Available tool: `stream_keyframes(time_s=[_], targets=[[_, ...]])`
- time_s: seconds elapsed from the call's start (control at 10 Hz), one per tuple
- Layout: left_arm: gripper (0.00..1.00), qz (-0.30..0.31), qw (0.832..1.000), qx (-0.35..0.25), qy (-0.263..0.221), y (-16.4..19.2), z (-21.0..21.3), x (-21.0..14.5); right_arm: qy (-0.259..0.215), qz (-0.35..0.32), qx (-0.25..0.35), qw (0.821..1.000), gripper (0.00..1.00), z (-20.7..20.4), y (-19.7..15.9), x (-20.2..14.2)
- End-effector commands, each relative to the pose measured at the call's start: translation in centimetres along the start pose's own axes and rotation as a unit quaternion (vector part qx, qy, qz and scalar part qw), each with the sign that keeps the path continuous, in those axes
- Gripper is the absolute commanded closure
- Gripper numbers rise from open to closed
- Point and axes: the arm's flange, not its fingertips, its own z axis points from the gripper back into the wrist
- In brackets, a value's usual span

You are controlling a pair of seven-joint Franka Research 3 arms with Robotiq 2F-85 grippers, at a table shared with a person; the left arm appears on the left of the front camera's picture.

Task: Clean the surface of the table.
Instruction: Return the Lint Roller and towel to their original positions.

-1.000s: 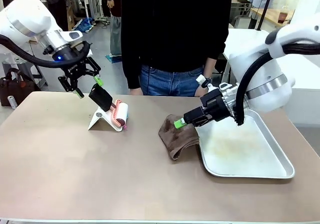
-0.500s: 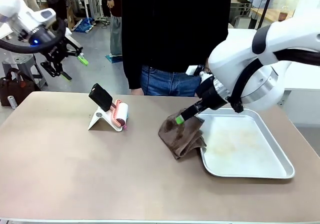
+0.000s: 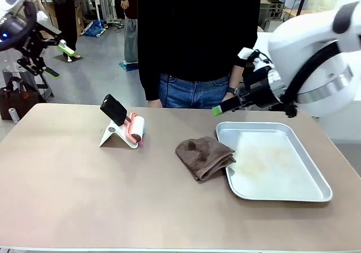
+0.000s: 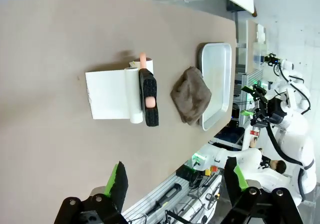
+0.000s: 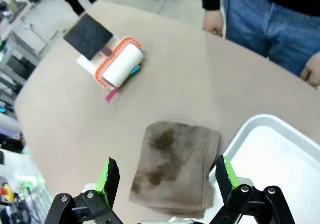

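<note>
The taupe table (image 3: 84, 196) spans the front view. On it a folded brown cloth (image 3: 204, 157) with dark stains lies against the left rim of a silver tray (image 3: 316, 193). My right gripper (image 3: 224, 107) hangs open above the tray's far left corner, clear of the cloth. From the right wrist, the cloth (image 5: 175, 159) lies under my open right gripper (image 5: 167, 176). My left gripper (image 3: 56, 61) is open, high beyond the table's far left corner. In the left wrist view the left gripper (image 4: 176, 181) looks down from far off on the table (image 4: 50, 59) and cloth (image 4: 191, 95).
A lint roller (image 3: 134, 127) with a black handle rests on a white stand at the far left-centre. A person in a black top and jeans stands at the far edge, hands (image 5: 215, 21) near the table. The tray (image 5: 270, 154) holds nothing.
My right gripper has lifted off the cloth and drawn back up to the right, leaving the cloth beside the tray. My left gripper has pulled up and left, away from the lint roller.
</note>
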Motion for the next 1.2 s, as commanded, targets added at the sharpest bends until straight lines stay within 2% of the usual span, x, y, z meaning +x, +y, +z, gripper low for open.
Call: stream_keyframes(time_s=[0.0, 0.2, 0.5, 0.6, 0.7, 0.9, 1.0, 1.1], targets=[[0.00, -0.020, 0.999, -0.038, 0.008, 0.6, 1.5, -2.4, 0.007, -0.053, 0.054, 0.997, 0.00, 3.0, -1.4, -2.2], [0.00, -0.024, 0.994, -0.087, 0.056, 1.9, 5.3, -5.7, 0.035, -0.105, 0.099, 0.989, 0.00, 7.1, -3.1, -4.5], [0.00, -0.040, 0.993, -0.109, 0.007, 4.9, 10.1, -12.0, 0.040, -0.228, 0.160, 0.960, 0.00, 15.8, -5.5, -8.7], [0.00, -0.050, 0.990, -0.133, 0.011, 6.0, 11.1, -14.1, 0.018, -0.268, 0.198, 0.943, 0.00, 18.8, -6.5, -9.7], [0.00, -0.052, 0.986, -0.155, 0.010, 6.8, 11.3, -16.1, -0.017, -0.331, 0.248, 0.910, 0.00, 21.4, -7.9, -10.3], [0.00, -0.029, 0.980, -0.198, 0.002, 8.1, 10.5, -18.0, -0.050, -0.411, 0.273, 0.868, 0.00, 23.3, -10.9, -11.1], [0.00, -0.026, 0.978, -0.206, 0.008, 8.5, 9.7, -18.2, -0.054, -0.435, 0.307, 0.845, 0.00, 23.8, -12.7, -11.5], [0.00, -0.049, 0.972, -0.230, 0.019, 8.5, 9.2, -18.2, -0.075, -0.436, 0.337, 0.831, 0.00, 23.7, -14.3, -12.0]])
